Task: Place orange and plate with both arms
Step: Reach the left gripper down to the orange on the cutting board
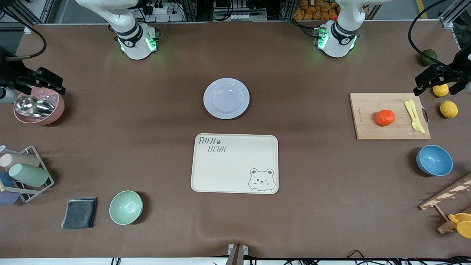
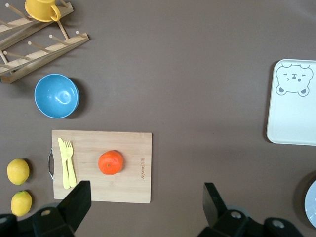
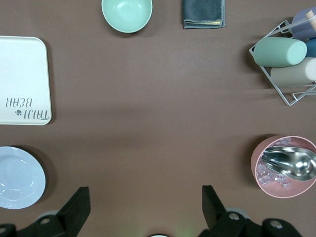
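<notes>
Table inventory:
- Plate (image 1: 226,98): one.
- Orange (image 1: 385,117): one.
- Tray (image 1: 234,163): one.
- Board (image 1: 390,116): one.
- Bowls: three, green (image 1: 126,207), blue (image 1: 434,160), pink (image 1: 39,106).
- Scoop (image 1: 33,106): one, in the pink bowl.
- Lemons: two (image 1: 440,90) (image 1: 449,109).
- Dark green fruit (image 1: 428,57): one.
- Yellow fork and knife (image 1: 414,116): one pair.
- Cloth (image 1: 79,212): one.
- Wire rack (image 1: 25,176): one, holding at least four cups.
- Wooden rack (image 1: 447,202): one.
- Yellow cup (image 1: 461,224): one.

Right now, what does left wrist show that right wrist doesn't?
Left wrist only: the orange on the cutting board beside yellow cutlery, the blue bowl, two lemons, and the left gripper, open. Right wrist only: green bowl, grey cloth, cup rack, pink bowl, and the right gripper, open. Both: plate and bear tray.
</notes>
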Action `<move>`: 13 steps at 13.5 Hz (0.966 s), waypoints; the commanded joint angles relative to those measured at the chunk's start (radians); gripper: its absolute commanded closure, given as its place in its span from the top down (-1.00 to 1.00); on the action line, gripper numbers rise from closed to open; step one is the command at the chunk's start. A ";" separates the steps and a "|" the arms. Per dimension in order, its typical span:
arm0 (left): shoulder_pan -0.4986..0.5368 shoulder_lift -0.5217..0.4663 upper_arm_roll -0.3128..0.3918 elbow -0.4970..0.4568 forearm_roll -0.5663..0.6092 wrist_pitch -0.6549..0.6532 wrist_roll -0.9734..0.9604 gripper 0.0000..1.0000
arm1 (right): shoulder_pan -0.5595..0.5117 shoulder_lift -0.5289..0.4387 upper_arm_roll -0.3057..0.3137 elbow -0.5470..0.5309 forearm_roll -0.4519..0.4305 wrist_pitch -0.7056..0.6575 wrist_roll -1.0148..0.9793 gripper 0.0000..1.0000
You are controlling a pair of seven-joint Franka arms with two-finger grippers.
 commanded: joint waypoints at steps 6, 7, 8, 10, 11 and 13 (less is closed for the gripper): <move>0.071 0.075 0.016 -0.077 0.048 -0.025 0.018 1.00 | -0.021 -0.022 0.003 -0.041 -0.001 0.013 -0.024 1.00; 0.103 0.075 0.013 -0.134 0.048 0.035 0.019 1.00 | -0.021 -0.022 0.003 -0.043 -0.001 0.013 -0.024 1.00; 0.110 0.069 0.013 -0.194 0.051 0.099 0.021 1.00 | -0.021 -0.022 0.003 -0.047 -0.001 0.012 -0.023 1.00; 0.133 0.066 0.016 -0.309 0.054 0.220 0.021 1.00 | -0.035 -0.024 0.003 -0.058 0.022 0.007 -0.023 1.00; 0.148 0.066 0.014 -0.373 0.087 0.304 0.019 1.00 | -0.048 -0.024 0.002 -0.058 0.050 0.005 -0.023 1.00; 0.195 0.063 0.008 -0.506 0.109 0.427 0.021 1.00 | -0.056 -0.019 0.002 -0.064 0.059 0.007 -0.023 1.00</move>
